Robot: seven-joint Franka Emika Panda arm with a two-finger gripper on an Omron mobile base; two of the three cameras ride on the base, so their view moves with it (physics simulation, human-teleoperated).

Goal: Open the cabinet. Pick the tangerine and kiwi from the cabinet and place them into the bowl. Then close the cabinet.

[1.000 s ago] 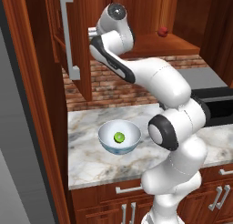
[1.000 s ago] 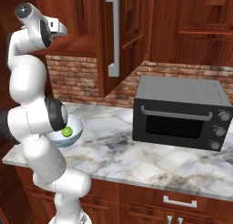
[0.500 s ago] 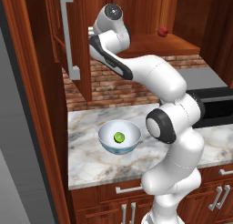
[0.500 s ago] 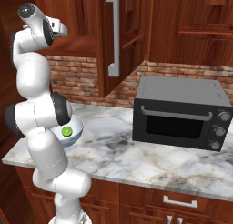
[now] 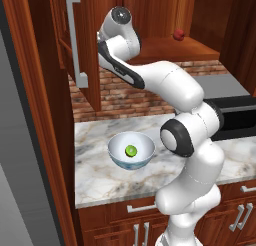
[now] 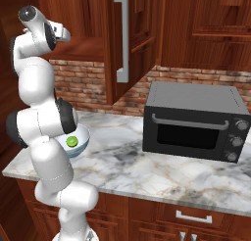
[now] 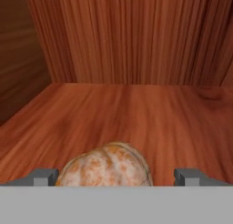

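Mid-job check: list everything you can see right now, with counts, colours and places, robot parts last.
cabinet: one, reddish-brown, on the wall, doors open
tangerine: one, orange, on the cabinet shelf between the fingertips
small red fruit: one, on the shelf, right side
kiwi: one, lime-green, in the bowl
bowl: one, pale blue, on the counter
toaster oven: one, dark grey, on the counter
counter: marble
hand: open, fingertips either side of the tangerine

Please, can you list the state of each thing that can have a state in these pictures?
Reddish-brown wooden wall cabinet: doors open.
Two-finger gripper: open, jaws either side of the tangerine.
Dull orange tangerine: on the cabinet shelf, not gripped.
Lime-green kiwi: in the bowl.
Pale blue bowl: upright on the counter.
Dark grey toaster oven: door shut.
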